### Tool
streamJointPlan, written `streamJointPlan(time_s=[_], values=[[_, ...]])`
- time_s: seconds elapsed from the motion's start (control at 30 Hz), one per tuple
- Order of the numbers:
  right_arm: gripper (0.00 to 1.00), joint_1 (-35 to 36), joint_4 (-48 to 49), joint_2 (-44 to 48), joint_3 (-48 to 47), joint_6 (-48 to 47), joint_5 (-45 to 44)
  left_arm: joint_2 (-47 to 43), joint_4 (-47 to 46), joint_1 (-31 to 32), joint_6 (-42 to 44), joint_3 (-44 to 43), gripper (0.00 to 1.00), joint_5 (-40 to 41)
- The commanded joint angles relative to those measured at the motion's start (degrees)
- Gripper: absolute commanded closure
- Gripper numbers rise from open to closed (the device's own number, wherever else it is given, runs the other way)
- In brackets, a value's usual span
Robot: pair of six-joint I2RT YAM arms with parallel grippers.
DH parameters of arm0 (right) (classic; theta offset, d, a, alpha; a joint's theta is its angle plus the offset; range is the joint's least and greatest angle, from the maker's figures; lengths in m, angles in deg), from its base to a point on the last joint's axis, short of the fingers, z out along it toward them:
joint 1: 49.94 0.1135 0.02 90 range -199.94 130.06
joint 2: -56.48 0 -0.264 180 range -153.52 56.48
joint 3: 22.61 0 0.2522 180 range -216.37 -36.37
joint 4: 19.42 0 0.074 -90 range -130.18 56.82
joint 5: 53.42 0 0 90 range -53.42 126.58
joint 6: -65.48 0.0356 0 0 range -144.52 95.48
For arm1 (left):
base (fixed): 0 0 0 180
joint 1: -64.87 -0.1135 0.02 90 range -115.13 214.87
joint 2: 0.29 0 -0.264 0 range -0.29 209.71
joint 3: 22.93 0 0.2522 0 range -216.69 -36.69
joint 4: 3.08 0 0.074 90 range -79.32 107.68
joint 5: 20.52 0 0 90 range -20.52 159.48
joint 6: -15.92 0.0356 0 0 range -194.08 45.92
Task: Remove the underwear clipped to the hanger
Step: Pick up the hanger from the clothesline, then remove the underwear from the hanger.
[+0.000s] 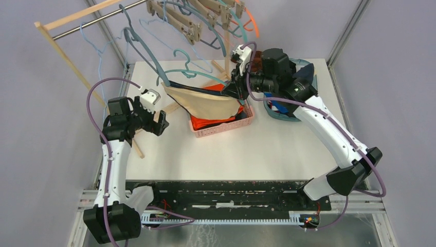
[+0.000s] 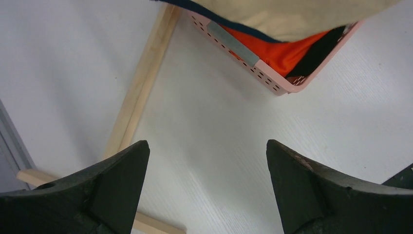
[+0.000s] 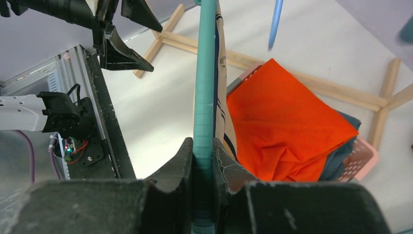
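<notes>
Robotics lab cell: plain partitions (image 1: 396, 77), metal rig frame (image 1: 226, 193)

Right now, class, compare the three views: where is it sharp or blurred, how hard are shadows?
Top external view: even light, faint shadows on the white table, sharp throughout. Left wrist view: the open left end effector looms slightly soft, the pink perforated plastic basket crisp. Right wrist view: the right end effector, shut on the teal plastic hanger, fills the foreground; orange cloth without glare.

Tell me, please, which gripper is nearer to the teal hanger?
Right. The right gripper is clamped on the teal hanger above the basket. The left gripper hangs open over the table, apart from the hanger, off its left end.
</notes>
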Motion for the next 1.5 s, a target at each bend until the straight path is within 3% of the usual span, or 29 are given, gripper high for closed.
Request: streamJointPlan(time_s=[0.0, 0.37, 0.57, 0.83, 1.03, 1.17, 1.27, 1.37, 1.47], values=[[1.00, 0.74, 2.60, -1.92, -2.76, 2.55, -0.06, -0.59, -4.27, 0.15, -4.37, 0.01, 0.03, 2.58], [1.00, 0.65, 1.68, 2.66, 3.21, 1.80, -0.77, -5.31, -3.57, 0.19, -0.50, 4.10, 0.03, 0.53], [1.00, -2.26, -2.77, 8.90, 6.91, 0.50, 2.68, -6.17, -0.27, 0.19, 0.54, 2.40, 0.06, -7.98], [1.00, -8.60, -3.04, 17.66, 12.44, 1.04, 16.31, -5.65, 1.00, 0.18, 2.67, 2.37, 0.07, -22.16], [1.00, -11.06, 0.89, 22.74, 15.58, 5.92, 20.43, -5.93, 1.26, 0.21, 2.43, 1.26, 0.09, -31.77], [1.00, -14.69, 9.22, 25.76, 20.81, 13.45, 23.34, -5.92, 0.15, 0.18, 4.88, 3.00, 0.09, -39.72], [1.00, -16.49, 12.53, 27.02, 23.35, 16.40, 26.48, -5.79, -4.58, 0.21, 0.93, 3.40, 0.10, -40.04], [1.00, -16.87, 12.61, 27.90, 23.93, 16.25, 29.40, -5.58, -13.31, 0.18, -11.48, 4.36, 0.16, -37.21], [1.00, -16.95, 12.61, 28.50, 24.43, 15.44, 31.76, -5.58, -15.68, 0.28, -13.67, 4.25, 0.19, -36.84]])
